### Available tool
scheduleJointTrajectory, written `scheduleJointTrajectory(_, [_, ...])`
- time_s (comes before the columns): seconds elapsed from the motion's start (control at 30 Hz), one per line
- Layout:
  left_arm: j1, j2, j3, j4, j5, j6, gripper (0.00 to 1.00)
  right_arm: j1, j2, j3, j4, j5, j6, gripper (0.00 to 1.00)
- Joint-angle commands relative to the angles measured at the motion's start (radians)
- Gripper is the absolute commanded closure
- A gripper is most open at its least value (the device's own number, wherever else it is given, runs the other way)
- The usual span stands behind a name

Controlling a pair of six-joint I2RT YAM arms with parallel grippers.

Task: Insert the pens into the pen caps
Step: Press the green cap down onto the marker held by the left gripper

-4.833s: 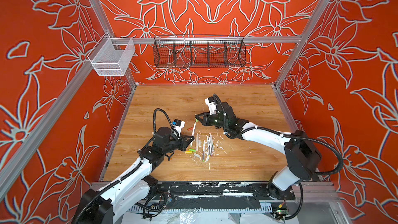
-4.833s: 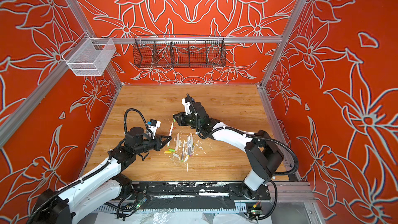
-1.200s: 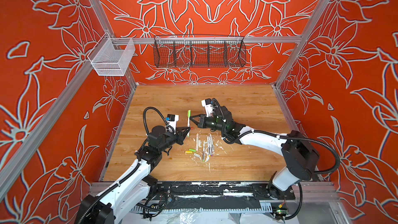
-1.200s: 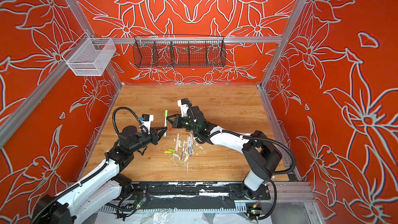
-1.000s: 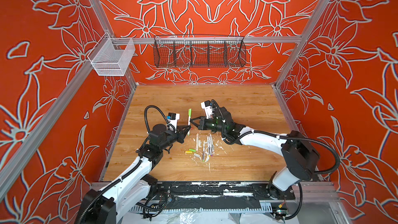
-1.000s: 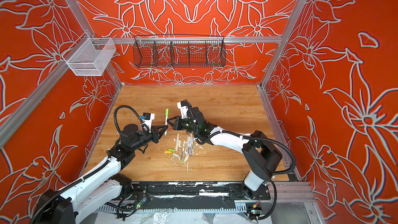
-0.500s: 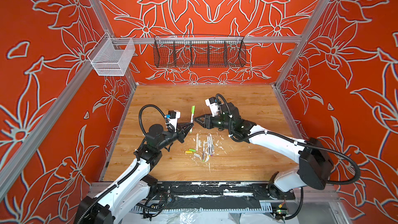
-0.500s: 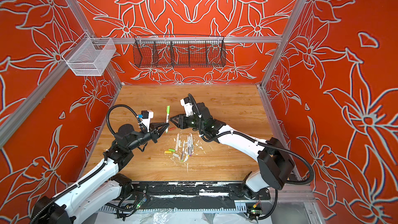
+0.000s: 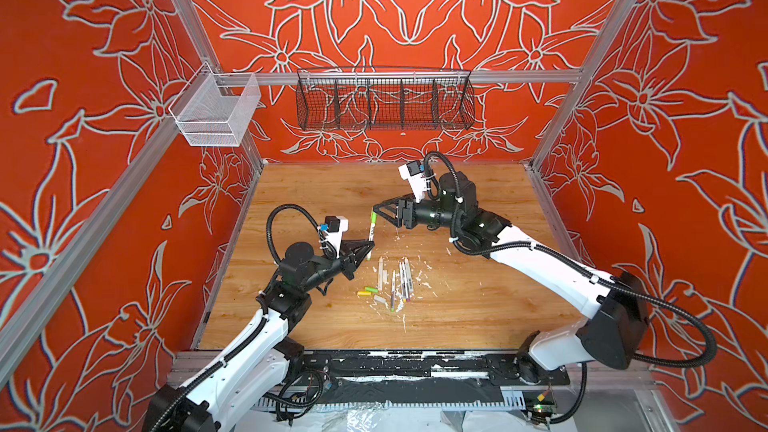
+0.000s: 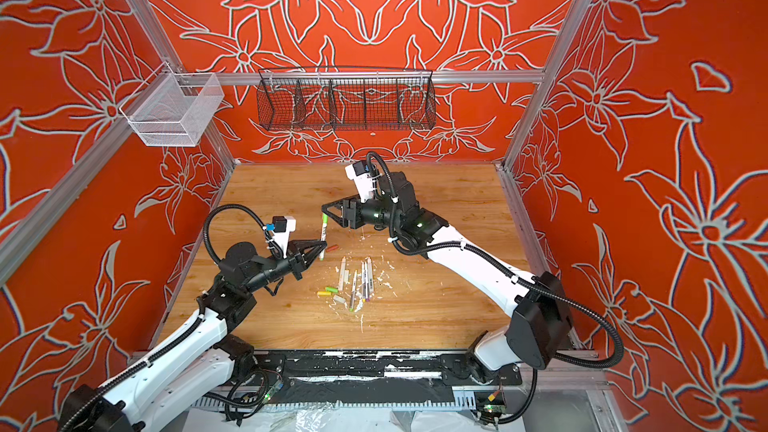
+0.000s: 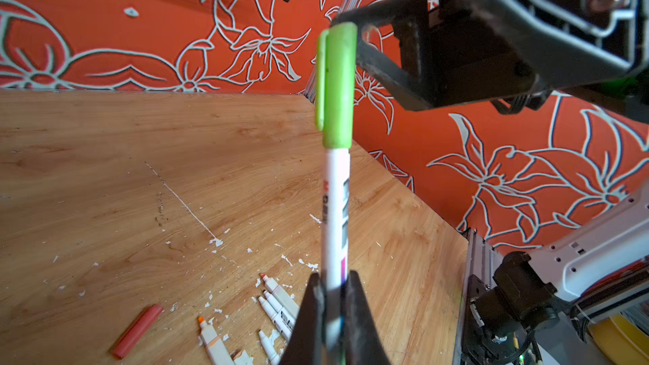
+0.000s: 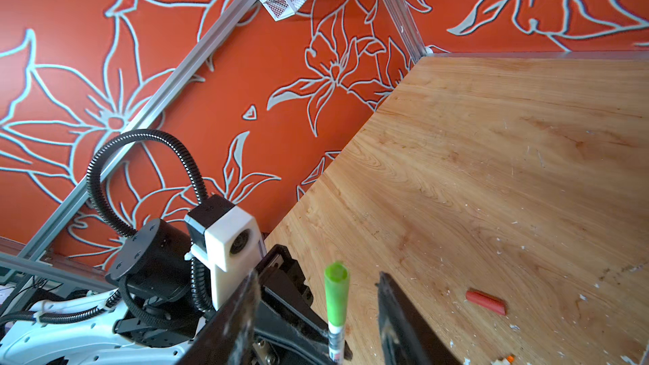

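Left of centre in both top views, the left hand (image 9: 368, 246) is clamped on the lower barrel of an upright pen (image 9: 370, 234). Its lime green cap (image 9: 373, 216) stands between the parted jaws of the right hand (image 9: 380, 211), clear of both. Other pens (image 9: 400, 280) lie lower on the desk (image 9: 478, 313).

Orange floral walls (image 9: 395, 14) surround a wooden tabletop (image 9: 324, 193).

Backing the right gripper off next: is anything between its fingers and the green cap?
Nothing. In the right wrist view the green cap stands free between the right gripper's open fingers, a clear gap either side. The left gripper holds the pen.
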Motion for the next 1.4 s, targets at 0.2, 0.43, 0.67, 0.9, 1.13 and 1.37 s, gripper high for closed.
scheduleJointTrajectory(0.2, [-0.004, -0.001, -0.008, 0.024, 0.027, 0.004, 1.0, 0.017, 0.073, 0.044, 0.0, -0.025, 0.011, 0.6])
scheduleJointTrajectory(0.43, [-0.004, -0.003, -0.011, 0.032, 0.022, 0.004, 1.0, 0.031, 0.076, 0.047, -0.049, 0.008, 0.007, 0.79])
scheduleJointTrajectory(0.67, [-0.004, 0.014, 0.033, 0.076, 0.017, 0.016, 1.0, 0.037, 0.107, 0.033, -0.134, -0.022, 0.062, 0.99])
scheduleJointTrajectory(0.9, [-0.004, 0.102, 0.129, 0.156, 0.036, 0.05, 1.0, 0.056, 0.122, -0.049, -0.118, -0.089, 0.146, 1.0])
scheduleJointTrajectory(1.13, [-0.004, 0.2, 0.257, 0.227, 0.06, 0.076, 1.0, 0.083, 0.109, -0.209, 0.014, -0.109, 0.265, 1.0])
scheduleJointTrajectory(1.37, [-0.001, 0.295, 0.393, 0.229, 0.112, 0.097, 1.0, 0.109, 0.098, -0.296, 0.063, -0.106, 0.302, 1.0])
